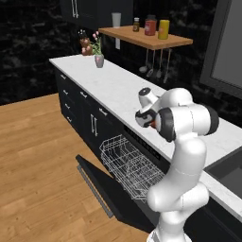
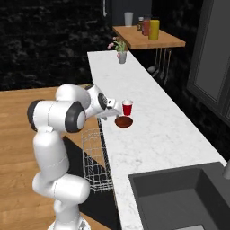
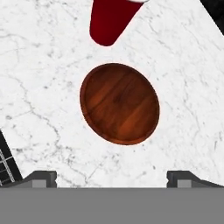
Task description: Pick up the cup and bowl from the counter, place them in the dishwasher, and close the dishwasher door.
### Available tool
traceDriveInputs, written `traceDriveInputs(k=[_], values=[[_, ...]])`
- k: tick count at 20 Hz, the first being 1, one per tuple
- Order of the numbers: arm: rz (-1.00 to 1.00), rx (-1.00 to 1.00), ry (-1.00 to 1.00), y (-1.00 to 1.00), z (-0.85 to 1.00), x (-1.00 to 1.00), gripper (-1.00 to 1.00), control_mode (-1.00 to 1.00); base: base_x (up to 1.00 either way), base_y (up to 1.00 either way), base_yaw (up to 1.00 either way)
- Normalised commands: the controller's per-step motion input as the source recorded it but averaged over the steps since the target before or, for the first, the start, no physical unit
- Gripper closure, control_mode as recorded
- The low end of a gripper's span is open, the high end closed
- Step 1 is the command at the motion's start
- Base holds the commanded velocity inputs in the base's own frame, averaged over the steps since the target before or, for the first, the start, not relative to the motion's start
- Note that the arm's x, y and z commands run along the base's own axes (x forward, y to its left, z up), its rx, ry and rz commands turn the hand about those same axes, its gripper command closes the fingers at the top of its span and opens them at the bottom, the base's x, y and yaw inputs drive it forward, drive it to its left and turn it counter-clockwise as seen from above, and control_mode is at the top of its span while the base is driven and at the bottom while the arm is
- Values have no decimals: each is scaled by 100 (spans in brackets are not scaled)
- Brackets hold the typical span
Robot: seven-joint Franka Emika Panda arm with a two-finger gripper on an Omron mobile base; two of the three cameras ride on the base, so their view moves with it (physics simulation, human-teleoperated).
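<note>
The reddish-brown bowl (image 3: 119, 104) lies on the white marble counter (image 3: 39, 87), straight below my gripper (image 3: 113, 179). Its two fingertips (image 3: 41, 178) stand wide apart with nothing between them, so it is open. The red cup (image 3: 111, 19) stands upright just beyond the bowl. From the right base view, the cup (image 2: 127, 108) and bowl (image 2: 124, 121) sit near the counter's front edge, with the gripper (image 2: 111, 116) hovering over the bowl's near side. The dishwasher door (image 1: 106, 189) hangs fully open below the counter (image 1: 113, 85), and the white wire rack (image 1: 127, 160) is pulled out over it.
A dark sink (image 2: 179, 197) is sunk into the counter on the right. A flower vase (image 1: 99, 60) stands at the counter's far end. Above it, a wooden shelf (image 1: 146, 40) carries several canisters, with utensils (image 1: 153, 71) hanging beneath. Wood floor spreads to the left.
</note>
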Motion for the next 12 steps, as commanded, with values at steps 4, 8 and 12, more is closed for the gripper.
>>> traceDriveInputs(k=[4,8,12], values=[[1,0,9,0,-41,37,-100,-100,0,0,0],[1,0,11,0,-46,39,-100,-100,0,0,0],[0,0,8,0,-40,47,-100,-100,0,0,0]])
